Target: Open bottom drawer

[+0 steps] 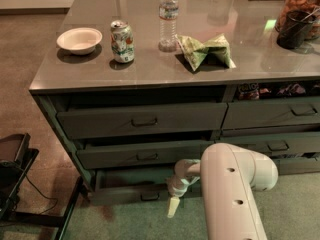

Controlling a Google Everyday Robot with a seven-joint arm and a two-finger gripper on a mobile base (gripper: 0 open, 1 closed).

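Reaching low across the cabinet [165, 76], the white arm [235, 194] bends leftward from lower right. At lower centre, the bottom drawer [120, 195] appears well out, its inside showing. The gripper [173, 204] hangs just right of the pull [150, 196], open and empty.

1. One camera stands high in front of the counter [200, 79], looking down at its front.
2. The arm [230, 194] looms nearest; the gripper [172, 210] hangs at the bottom drawer [127, 193].
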